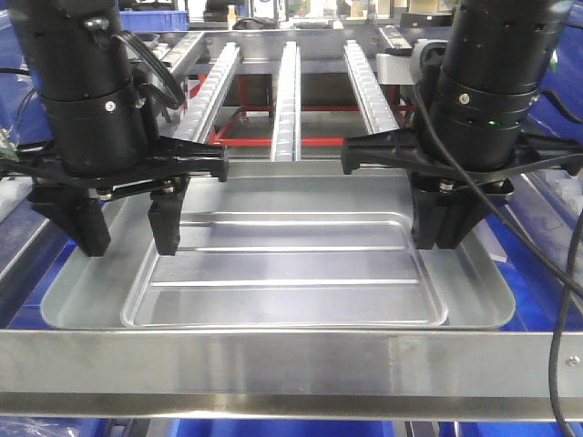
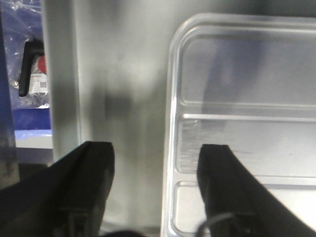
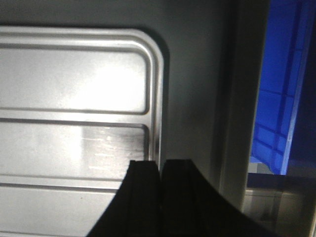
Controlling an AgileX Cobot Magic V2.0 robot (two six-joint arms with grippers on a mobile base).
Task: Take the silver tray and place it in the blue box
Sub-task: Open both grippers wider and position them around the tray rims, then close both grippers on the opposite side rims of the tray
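**Silver metal, large, shallow and rectangular: the silver tray [image 1: 291,264] lies crosswise under both my arms**

Its long axis and its two raised ribs run from my left to my right, so each short end sits below one of my hands, and neither arm is clearly the nearer.

My left gripper [image 1: 123,228] hangs spread wide over the left end. In the left wrist view one finger is above the wide sloped rim and the other above the recessed centre, with the step of the recess between them and nothing grasped.

My right gripper [image 1: 446,223] hovers just above the right end with its fingers pressed together, gripping nothing I can see. They point at the right edge of the recess.

The bright-blue ribbed plastic blue box [image 3: 276,98] shows further to my right, beyond a grey steel rail [image 3: 239,98]. I judge the lift not yet begun. The right hand would need to spread before it can take that rim.
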